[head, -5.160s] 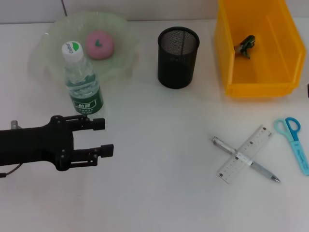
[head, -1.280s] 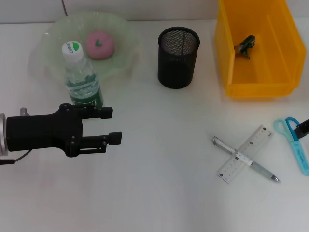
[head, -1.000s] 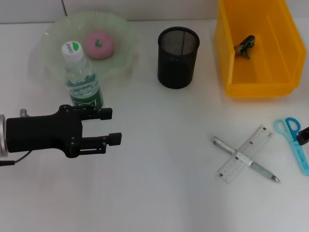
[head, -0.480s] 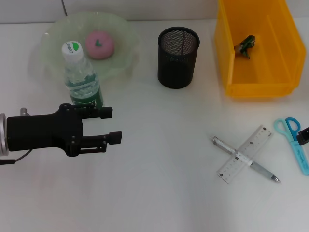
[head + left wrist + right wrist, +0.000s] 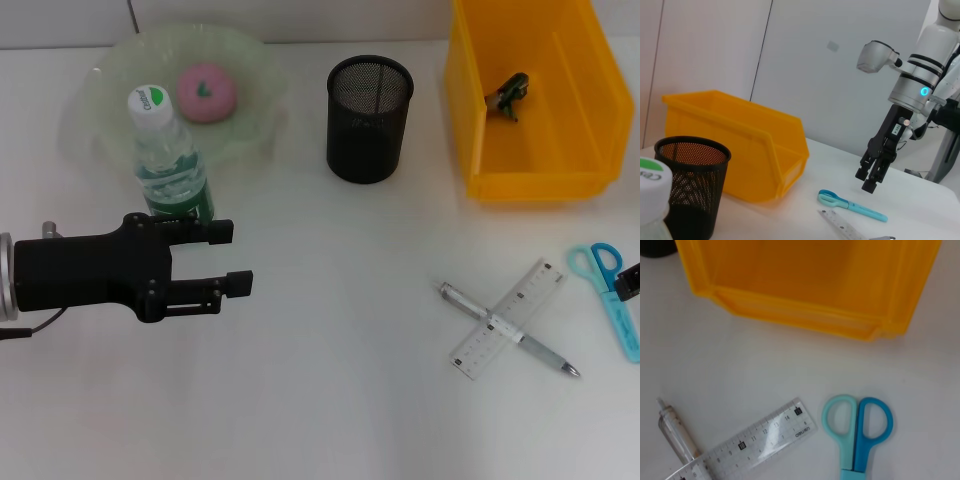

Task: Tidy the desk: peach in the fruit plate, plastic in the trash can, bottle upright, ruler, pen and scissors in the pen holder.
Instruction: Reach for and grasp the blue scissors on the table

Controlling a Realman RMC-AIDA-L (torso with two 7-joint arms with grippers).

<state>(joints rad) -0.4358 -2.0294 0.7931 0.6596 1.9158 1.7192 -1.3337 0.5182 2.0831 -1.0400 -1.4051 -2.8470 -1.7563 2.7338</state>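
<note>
White desk [image 5: 330, 400] below: at nine o'clock my left gripper [image 5: 228, 258] lies level, fingers spread, beside the upright bottle [image 5: 171, 165]. At three o'clock my right gripper [image 5: 873, 176] hangs above the scissors [image 5: 610, 295], fingers wide apart.

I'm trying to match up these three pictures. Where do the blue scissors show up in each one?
Head view: the scissors lie at the far right edge of the table, below the yellow bin.
Left wrist view: the scissors lie on the table under the right claw.
Right wrist view: the scissors' handles show beside the ruler.
Shared landmark: the yellow bin, in all three.
</note>
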